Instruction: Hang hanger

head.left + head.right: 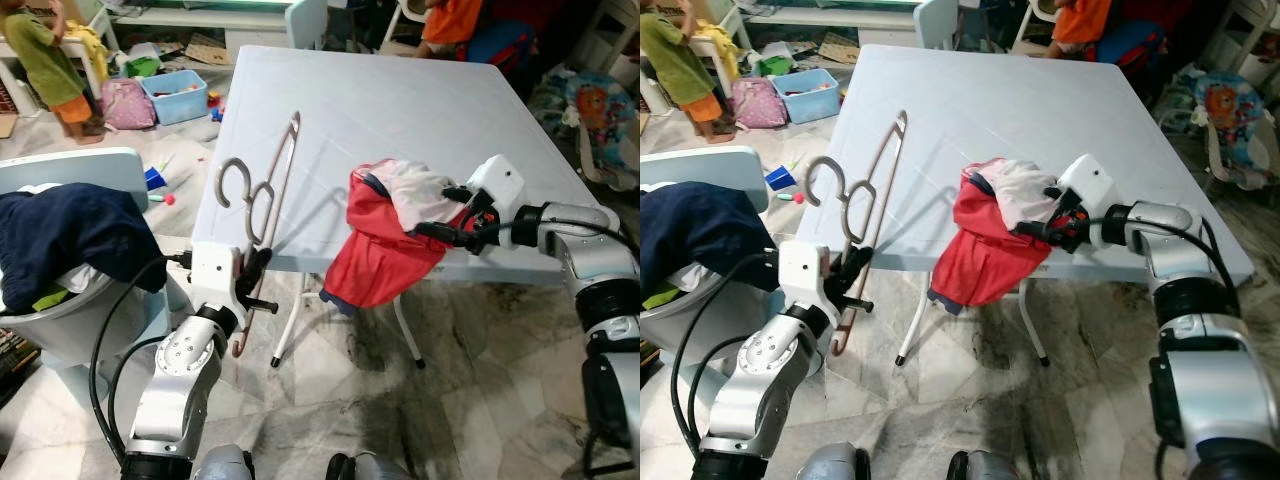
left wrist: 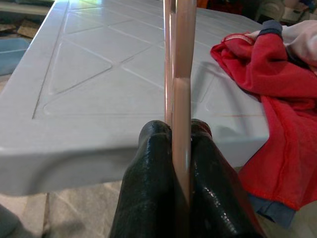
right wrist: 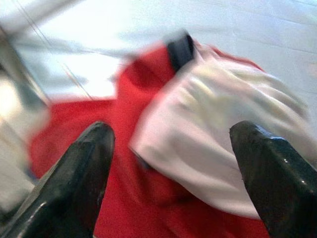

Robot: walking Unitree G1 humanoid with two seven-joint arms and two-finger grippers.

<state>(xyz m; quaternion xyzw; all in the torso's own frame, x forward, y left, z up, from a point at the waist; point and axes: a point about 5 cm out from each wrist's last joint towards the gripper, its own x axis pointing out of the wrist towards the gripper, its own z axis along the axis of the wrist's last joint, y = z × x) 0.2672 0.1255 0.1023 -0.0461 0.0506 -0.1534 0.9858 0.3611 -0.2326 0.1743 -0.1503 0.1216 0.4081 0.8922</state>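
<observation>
Starting at the left of the white table (image 1: pixel 400 110): left gripper (image 1: pixel 252 272) clamped on the hanger (image 1: pixel 268 200), 2 black fingers pressed tight on a lower rod, just off the table's near-left corner. Hanger held upright and a little tilted, hook curling out away from the table, long rods rising over the corner. Seen edge-on from the left wrist, rod squeezed between the 2 pads (image 2: pixel 148 198), table top spreading out beyond.

Moving right along the table's near edge: red and white garment (image 1: pixel 395 235) bunched up there, half on the top, half drooping toward the floor. Not far from the hanger, a short stretch of the near edge between them.

Further right: right gripper (image 1: pixel 1040 226) reaching in from the table's right side, fingers spread wide, either side of the white part of the cloth. Blurred in the right wrist view, so probably moving. Touching the fabric or just shy of it? Can't be told.

Step in hand, by the look of it: getting a hold of the garment so it can meet the hanger. Best done by closing on a collar or shoulder seam, not on a thick wad, then lifting clear of the table edge. Keep the left grip firm and the hanger steady, since a thin rod could twist between the pads. Risk: cloth sliding off the near edge before the fingers close.
</observation>
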